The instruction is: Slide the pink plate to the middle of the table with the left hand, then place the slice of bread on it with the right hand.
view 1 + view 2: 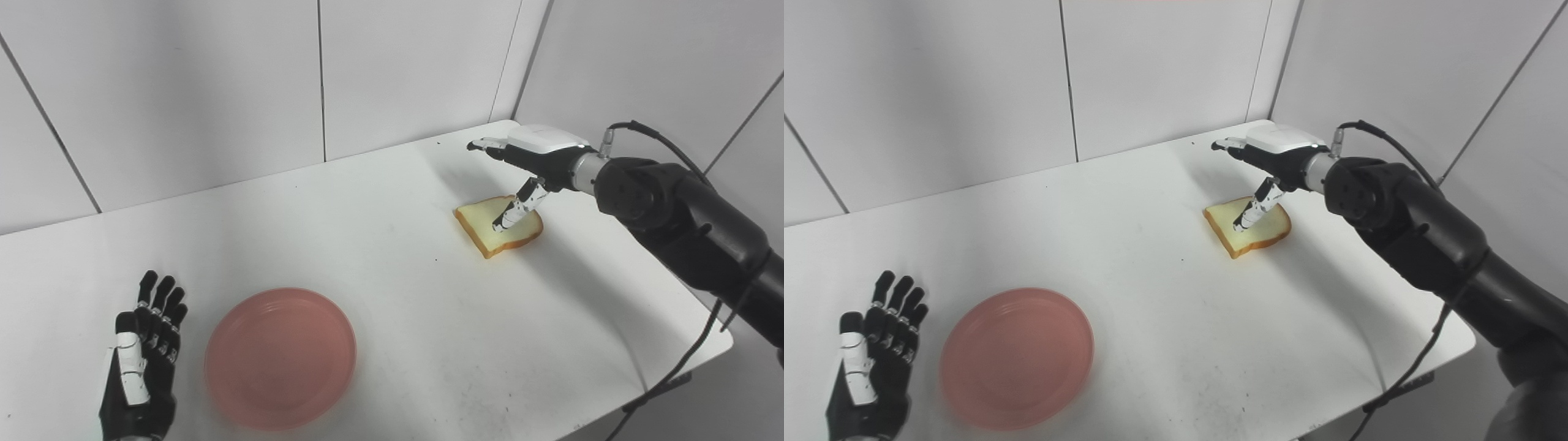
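So the round pink plastic-looking plate (280, 358) sits low in the frame, left of centre, close to the near edge of the white table (380, 257). It isn't really in the middle of the table, more toward the lower left. The left robot hand (142, 361) is just beside it on its left, fingers stretched out and apart, holding nothing and not touching the rim as far as I can see.

The slice of pale bread with a tan crust (499, 225) lies flat on the table over in the right part of the frame, a bit above the middle, well apart from the plate. The right robot hand (531, 160) hangs right above it, fingers spread, pointing to the left, thumb (519, 207) angled down over the top of the slice. Can't tell if the thumb tip actually touches the bread or just hovers in front of it. Either way it's holding nothing.

My guess on handling: the bread is light, soft and floppy, so squeezing hard will dent or tear it. Lying flat, there's no easy edge, so I'd go for the crust side, thumb under or against one edge and fingers on top. The plate looks light and slick, so it should slide with a nudge on the rim, but could overshoot.
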Available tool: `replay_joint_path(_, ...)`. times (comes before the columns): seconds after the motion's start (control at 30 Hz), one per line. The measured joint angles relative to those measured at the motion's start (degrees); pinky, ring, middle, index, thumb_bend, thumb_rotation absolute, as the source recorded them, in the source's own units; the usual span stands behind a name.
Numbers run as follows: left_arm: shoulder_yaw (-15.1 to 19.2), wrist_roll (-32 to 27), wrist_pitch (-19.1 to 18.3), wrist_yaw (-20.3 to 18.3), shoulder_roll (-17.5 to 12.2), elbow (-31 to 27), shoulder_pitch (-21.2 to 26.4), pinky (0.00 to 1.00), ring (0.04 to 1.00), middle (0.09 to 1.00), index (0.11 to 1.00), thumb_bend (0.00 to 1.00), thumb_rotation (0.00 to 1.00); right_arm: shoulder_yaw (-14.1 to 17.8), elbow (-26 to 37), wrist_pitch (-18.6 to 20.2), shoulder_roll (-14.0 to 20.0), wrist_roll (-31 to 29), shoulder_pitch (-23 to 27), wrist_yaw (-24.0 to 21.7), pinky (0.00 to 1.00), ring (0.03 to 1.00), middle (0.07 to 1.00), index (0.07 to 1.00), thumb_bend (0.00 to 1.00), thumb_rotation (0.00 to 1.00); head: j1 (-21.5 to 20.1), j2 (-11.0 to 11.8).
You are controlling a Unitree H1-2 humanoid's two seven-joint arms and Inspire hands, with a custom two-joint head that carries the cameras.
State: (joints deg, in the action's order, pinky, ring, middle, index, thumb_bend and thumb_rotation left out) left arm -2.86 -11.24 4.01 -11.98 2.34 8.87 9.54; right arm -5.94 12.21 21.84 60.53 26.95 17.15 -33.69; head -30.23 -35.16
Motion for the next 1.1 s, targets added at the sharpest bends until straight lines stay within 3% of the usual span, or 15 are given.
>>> replay_joint_path(0.23, 0.17, 0.09, -0.01, 0.04, -0.19, -0.10, -0.03, 1.00, 0.972, 0.968, 0.961, 0.70, 1.00, -3.06, -4.17, -6.84, 0.26, 5.57, 1.04, -0.13, 0.98, 0.991, 0.983, 0.998, 1.00, 0.34, -0.44, 0.26)
replay_joint_path(0.43, 0.07, 0.58, 0.22, 0.08, -0.22, 0.01, -0.01, 1.00, 0.976, 0.971, 0.962, 0.70, 1.00, -5.27, -7.02, -12.80, 1.04, 10.22, 3.52, -0.22, 0.99, 0.999, 0.992, 1.000, 1.00, 0.35, -0.35, 0.35)
replay_joint_path(0.67, 0.08, 0.93, 0.28, 0.07, -0.11, 0.02, 0.00, 1.00, 0.975, 0.974, 0.966, 0.70, 1.00, -7.13, -9.60, -13.88, 0.58, 12.69, 4.72, -3.79, 1.00, 1.000, 1.000, 1.000, 1.00, 0.32, 0.09, 0.35)
replay_joint_path(1.1, 0.04, 0.93, 0.07, 0.08, 0.22, -1.30, -1.01, 0.99, 0.979, 0.977, 0.972, 0.70, 0.99, -9.05, -15.93, -18.13, -1.40, 14.21, 5.69, -3.95, 1.00, 1.000, 1.000, 1.000, 1.00, 0.35, 0.53, -0.18)
